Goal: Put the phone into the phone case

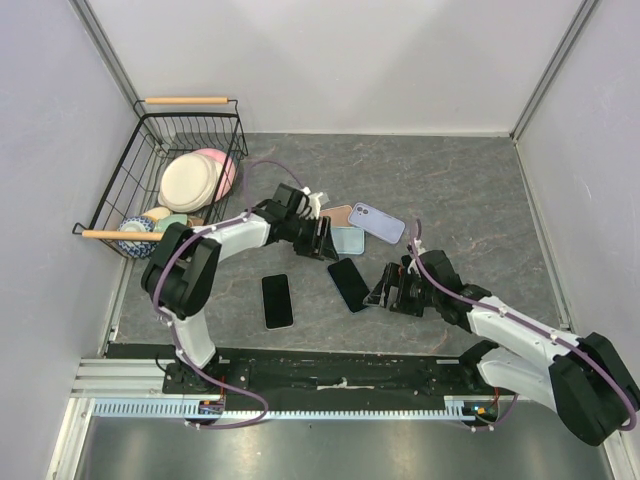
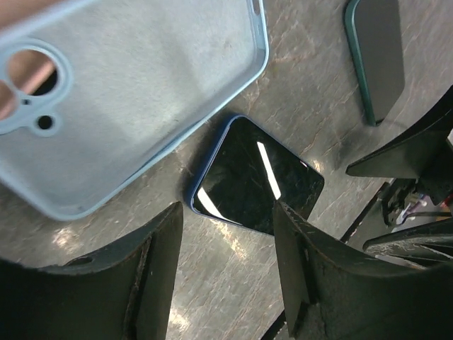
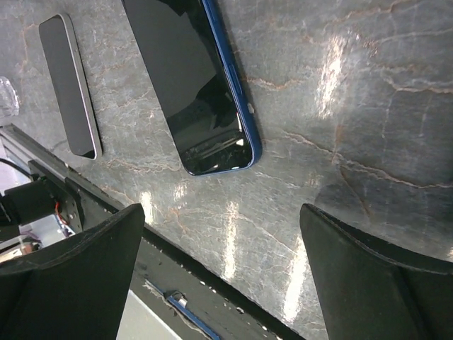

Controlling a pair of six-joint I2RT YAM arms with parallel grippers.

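Lying screen-up on the bench (image 1: 480, 190), the phone (image 1: 348, 284) is sitting just beside the pale blue phone case (image 1: 347, 240), outside it. I am stretching my left arm low across the bench, my left fingers (image 2: 159, 276) spread partway and holding nothing above one corner of the phone. My right fingers (image 3: 368, 276) are spread too, hovering over its other end. The case is blurring and running off my left camera's edge, so I cannot tell whether it is touching the phone.
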